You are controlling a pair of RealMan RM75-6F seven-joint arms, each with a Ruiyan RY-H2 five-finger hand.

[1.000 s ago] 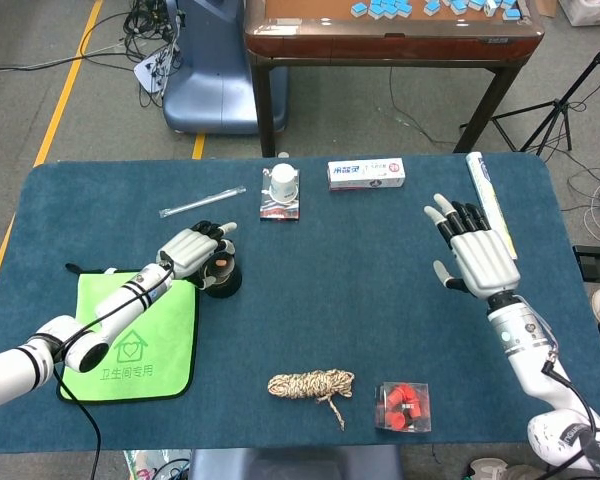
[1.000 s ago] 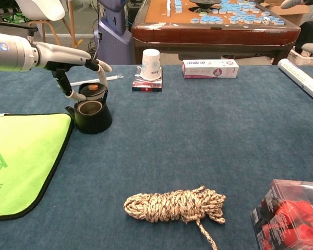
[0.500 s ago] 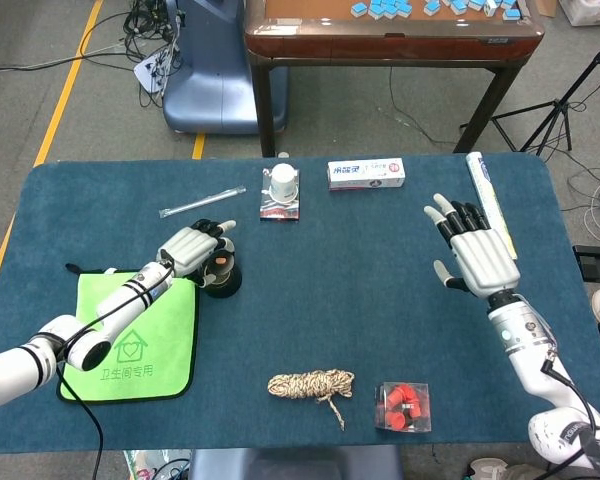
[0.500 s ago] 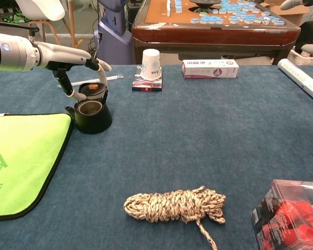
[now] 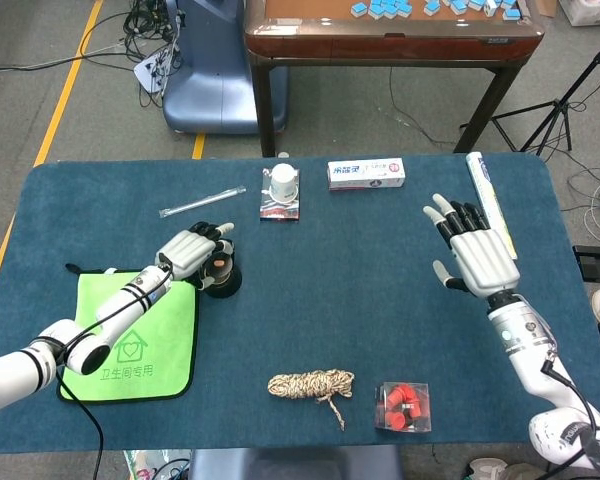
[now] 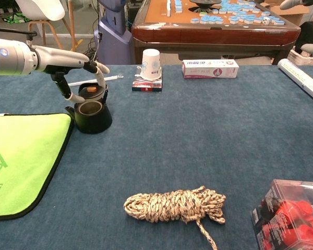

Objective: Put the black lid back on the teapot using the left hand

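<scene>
Your left hand point(image 6: 83, 78) pinches the one black lid point(image 6: 92, 91) just above the one open teapot point(image 6: 91, 115); your right hand point(image 5: 472, 252) is raised off the surface point(image 5: 330, 300), fingers spread, holding nothing.

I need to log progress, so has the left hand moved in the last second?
Yes, slightly. In the chest view the left hand, pinching the black lid, has drifted a little left and down against the teapot, which stayed put.

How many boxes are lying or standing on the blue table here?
3: a toothpaste box at the far edge, a small flat box under the paper cup, and a clear box of red parts near the front right. None appears hidden.
</scene>
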